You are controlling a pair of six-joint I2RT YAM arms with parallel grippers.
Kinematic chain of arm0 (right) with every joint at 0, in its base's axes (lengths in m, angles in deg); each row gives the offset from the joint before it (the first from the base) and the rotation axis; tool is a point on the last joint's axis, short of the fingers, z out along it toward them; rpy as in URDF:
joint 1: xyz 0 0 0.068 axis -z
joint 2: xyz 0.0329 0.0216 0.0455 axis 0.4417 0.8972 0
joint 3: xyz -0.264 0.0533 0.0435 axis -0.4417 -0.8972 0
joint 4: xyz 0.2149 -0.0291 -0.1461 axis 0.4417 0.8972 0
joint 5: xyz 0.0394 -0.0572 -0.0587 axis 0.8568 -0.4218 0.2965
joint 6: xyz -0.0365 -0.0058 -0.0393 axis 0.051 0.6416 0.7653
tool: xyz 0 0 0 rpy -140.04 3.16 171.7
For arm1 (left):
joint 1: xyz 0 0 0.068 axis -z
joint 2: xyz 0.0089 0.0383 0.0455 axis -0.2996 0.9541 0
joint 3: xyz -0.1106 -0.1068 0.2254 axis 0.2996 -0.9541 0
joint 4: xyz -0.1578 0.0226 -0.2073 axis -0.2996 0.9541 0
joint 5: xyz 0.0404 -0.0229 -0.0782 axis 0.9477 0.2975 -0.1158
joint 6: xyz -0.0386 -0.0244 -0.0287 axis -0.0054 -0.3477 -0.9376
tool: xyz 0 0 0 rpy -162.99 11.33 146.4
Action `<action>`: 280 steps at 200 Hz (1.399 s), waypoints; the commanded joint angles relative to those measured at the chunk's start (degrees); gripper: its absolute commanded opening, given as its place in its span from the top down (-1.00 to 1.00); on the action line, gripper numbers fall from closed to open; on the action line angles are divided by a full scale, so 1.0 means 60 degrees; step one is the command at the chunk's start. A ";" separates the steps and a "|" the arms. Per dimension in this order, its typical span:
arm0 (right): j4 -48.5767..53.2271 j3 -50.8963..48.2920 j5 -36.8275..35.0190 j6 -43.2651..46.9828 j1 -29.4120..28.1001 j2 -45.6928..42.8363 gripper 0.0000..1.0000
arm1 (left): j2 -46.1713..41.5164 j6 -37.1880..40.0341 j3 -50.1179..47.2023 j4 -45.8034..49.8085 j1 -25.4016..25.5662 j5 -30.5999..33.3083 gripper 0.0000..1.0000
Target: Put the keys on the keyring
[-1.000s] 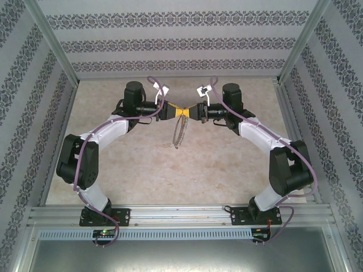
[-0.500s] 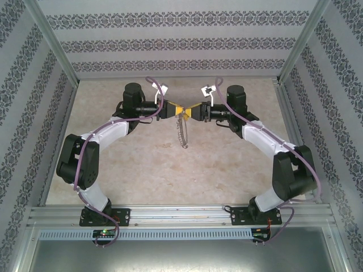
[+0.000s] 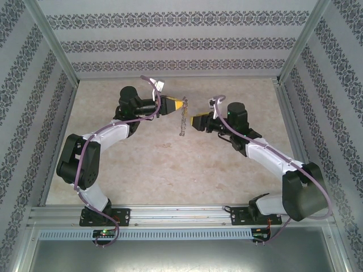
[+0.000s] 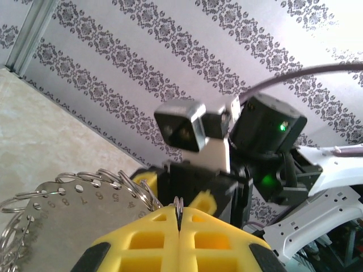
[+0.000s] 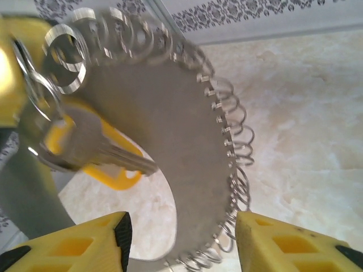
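Note:
The keyring (image 3: 182, 122), a thin grey hoop fringed with small wire rings, hangs edge-on over the table's back middle. My left gripper (image 3: 176, 103) holds it from the top. In the left wrist view the left gripper (image 4: 178, 220) is shut on one small wire ring, with the hoop's numbered plate (image 4: 62, 224) to the left. The right gripper (image 3: 195, 120) stands open just right of the hoop, apart from it. In the right wrist view the hoop (image 5: 170, 113) is close in front of the open right gripper (image 5: 181, 245). The key (image 5: 99, 148), all grey metal, hangs from a small ring at the upper left.
The beige table (image 3: 153, 164) is walled by patterned panels (image 3: 181, 42) at the back and sides, with metal rails (image 3: 181, 214) along the near edge. The right arm's wrist camera (image 4: 180, 122) faces my left gripper at close range.
The two grippers were meeting at the key. Now the right gripper has opened and drawn back down and to the right. The left gripper has lifted slightly, carrying the hoop alone.

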 commanded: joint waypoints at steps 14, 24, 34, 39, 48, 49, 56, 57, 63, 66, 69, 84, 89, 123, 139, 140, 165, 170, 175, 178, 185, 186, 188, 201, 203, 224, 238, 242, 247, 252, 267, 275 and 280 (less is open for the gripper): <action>-0.0537 -0.0182 -0.1581 0.0435 -0.0635 -0.0307 -0.06 | -0.0021 -0.0760 -0.0135 -0.1384 0.0110 0.0450 1.00; -0.0655 -0.0195 -0.1841 0.0449 -0.0762 -0.0302 -0.07 | -0.0011 -0.0842 -0.0170 -0.1496 0.0133 0.0478 1.00; -0.0771 -0.0156 -0.1993 0.0447 -0.0836 -0.0271 -0.07 | 0.0004 -0.0907 -0.0164 -0.1535 0.0157 0.0487 1.00; -0.0817 -0.0131 -0.2034 0.0442 -0.0866 -0.0251 -0.07 | 0.0018 -0.0925 -0.0189 -0.1550 0.0175 0.0478 1.00; -0.0873 -0.0057 -0.2097 0.0444 -0.0911 -0.0213 -0.10 | 0.0006 -0.0948 -0.0218 -0.1565 0.0198 0.0493 1.00; -0.0892 -0.0046 -0.2099 0.0450 -0.0915 -0.0209 -0.10 | 0.0005 -0.0957 -0.0227 -0.1565 0.0198 0.0493 1.00; -0.0967 0.0003 -0.2086 0.0442 -0.0940 -0.0173 -0.15 | 0.0004 -0.0952 -0.0241 -0.1579 0.0220 0.0505 1.00; -0.0983 0.0013 -0.2086 0.0449 -0.0944 -0.0160 -0.15 | 0.0004 -0.0952 -0.0246 -0.1579 0.0224 0.0506 1.00; -0.0999 0.0086 -0.2099 0.0449 -0.0977 -0.0112 -0.16 | -0.0003 -0.0954 -0.0259 -0.1583 0.0218 0.0507 1.00; -0.1010 0.0119 -0.2113 0.0445 -0.0985 -0.0092 -0.16 | -0.0008 -0.0960 -0.0257 -0.1580 0.0233 0.0507 1.00; -0.1025 0.0149 -0.2114 0.0455 -0.0999 -0.0070 -0.16 | -0.0007 -0.0966 -0.0261 -0.1580 0.0228 0.0507 1.00; -0.1107 0.0280 -0.2220 0.0497 -0.1076 0.0013 -0.16 | -0.0025 -0.0979 -0.0272 -0.1581 0.0254 0.0518 1.00; -0.1128 0.0317 -0.2261 0.0517 -0.1094 0.0042 -0.16 | -0.0025 -0.0968 -0.0279 -0.1580 0.0253 0.0522 1.00; -0.1263 0.0524 -0.2465 0.0596 -0.1218 0.0146 -0.16 | -0.0012 -0.0974 -0.0259 -0.1548 0.0272 0.0566 1.00; -0.1259 0.0600 -0.2515 0.0630 -0.1227 0.0202 -0.15 | -0.0009 -0.0982 -0.0238 -0.1516 0.0286 0.0556 1.00; -0.1261 0.0612 -0.2520 0.0631 -0.1227 0.0196 -0.15 | -0.0010 -0.0982 -0.0230 -0.1511 0.0286 0.0561 1.00; -0.1206 0.0701 -0.2428 0.0716 -0.1227 0.0278 -0.03 | -0.0011 -0.0957 -0.0236 -0.1471 0.0286 0.0601 1.00; -0.1178 0.0711 -0.2392 0.0733 -0.1244 0.0277 0.00 | -0.0014 -0.0954 -0.0236 -0.1464 0.0285 0.0630 1.00; -0.1162 0.0710 -0.2332 0.0762 -0.1255 0.0275 0.03 | -0.0009 -0.0940 -0.0236 -0.1462 0.0293 0.0666 1.00; -0.1128 0.0712 -0.2292 0.0780 -0.1256 0.0269 0.05 | -0.0011 -0.0938 -0.0236 -0.1442 0.0286 0.0679 1.00; -0.1117 0.0710 -0.2128 0.0820 -0.1256 0.0277 0.15 | -0.0011 -0.0926 -0.0229 -0.1396 0.0289 0.0742 1.00; -0.1117 0.0711 -0.2099 0.0829 -0.1256 0.0271 0.17 | -0.0003 -0.0932 -0.0225 -0.1378 0.0287 0.0749 1.00; -0.1117 0.0701 -0.2041 0.0846 -0.1256 0.0266 0.20 | -0.0002 -0.0918 -0.0222 -0.1353 0.0293 0.0765 1.00; -0.1086 0.0643 -0.1757 0.0912 -0.1298 0.0220 0.38 | -0.0010 -0.0857 -0.0194 -0.1269 0.0297 0.0874 1.00; -0.1065 0.0632 -0.1739 0.0929 -0.1307 0.0209 0.40 | -0.0011 -0.0863 -0.0204 -0.1260 0.0292 0.0885 1.00; -0.0878 0.0573 -0.1520 0.1057 -0.1366 0.0092 0.70 | 0.0004 -0.0874 -0.0193 -0.1337 0.0289 0.0983 1.00; -0.0745 0.0551 -0.1443 0.1134 -0.1391 0.0017 0.86 | 0.0019 -0.0936 -0.0202 -0.1425 0.0286 0.1044 1.00; -0.0714 0.0551 -0.1415 0.1144 -0.1388 0.0001 0.91 | 0.0032 -0.0952 -0.0206 -0.1458 0.0287 0.1054 1.00; -0.0652 0.0551 -0.1401 0.1172 -0.1391 -0.0013 0.96 | 0.0030 -0.0988 -0.0219 -0.1521 0.0298 0.1089 1.00; -0.0596 0.0561 -0.1379 0.1192 -0.1388 -0.0022 1.00 | 0.0033 -0.1029 -0.0225 -0.1582 0.0307 0.1127 1.00; -0.0476 0.0580 -0.1325 0.1232 -0.1388 -0.0044 1.00 | 0.0033 -0.1109 -0.0261 -0.1765 0.0293 0.1230 1.00; -0.0437 0.0580 -0.1285 0.1248 -0.1380 -0.0053 1.00 | 0.0020 -0.1128 -0.0303 -0.1835 0.0300 0.1315 1.00; -0.0416 0.0580 -0.1246 0.1241 -0.1388 -0.0058 1.00 | 0.0006 -0.1122 -0.0318 -0.1885 0.0300 0.1369 1.00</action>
